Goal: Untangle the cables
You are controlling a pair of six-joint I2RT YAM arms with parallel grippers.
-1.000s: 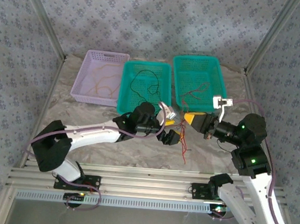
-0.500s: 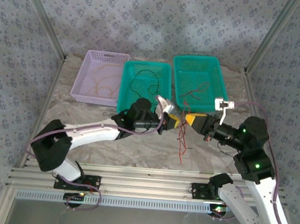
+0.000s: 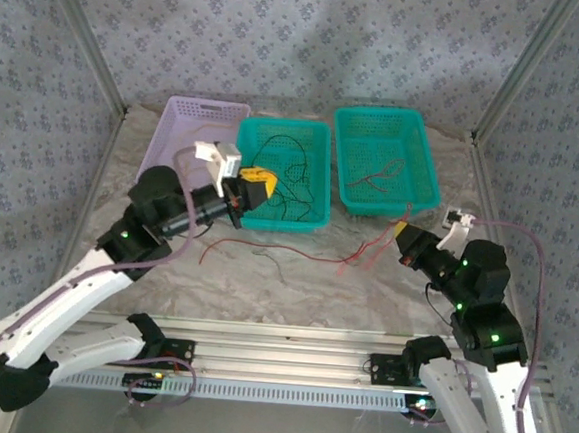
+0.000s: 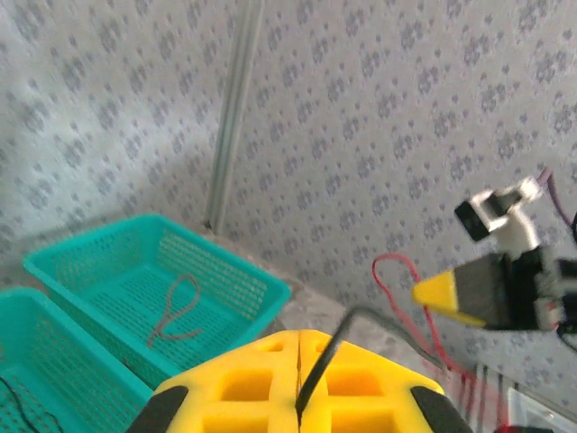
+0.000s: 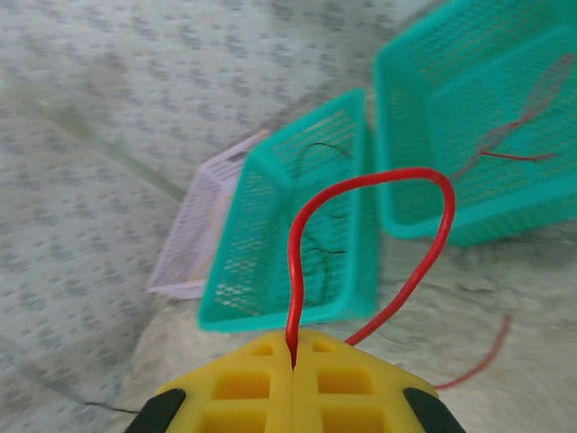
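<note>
The left claw (image 3: 257,180) is pressed together on a dark cable (image 4: 317,370), which comes out of the seam between its yellow tips in the left wrist view. It sits left of centre in the top view, at the near left corner of the middle green basket (image 3: 314,221). The right claw (image 3: 401,228) is also pressed together, pinching a red cable (image 5: 291,298) that arches up out of its tips and curls back down. It sits right of centre, just below the right green basket (image 3: 434,193).

The two claws are well apart, facing each other across the bench (image 3: 263,300). The red cable sags from the right claw, lying roughly left to right and touching the bench at mid-frame; the dark cable hangs into the middle green basket. More strands lie in the baskets.

The slack of the red cable lies to the left of the right claw, so the right arm is nearer to it. My guess is that the next move is to lay the dark cable in the middle green basket.
</note>
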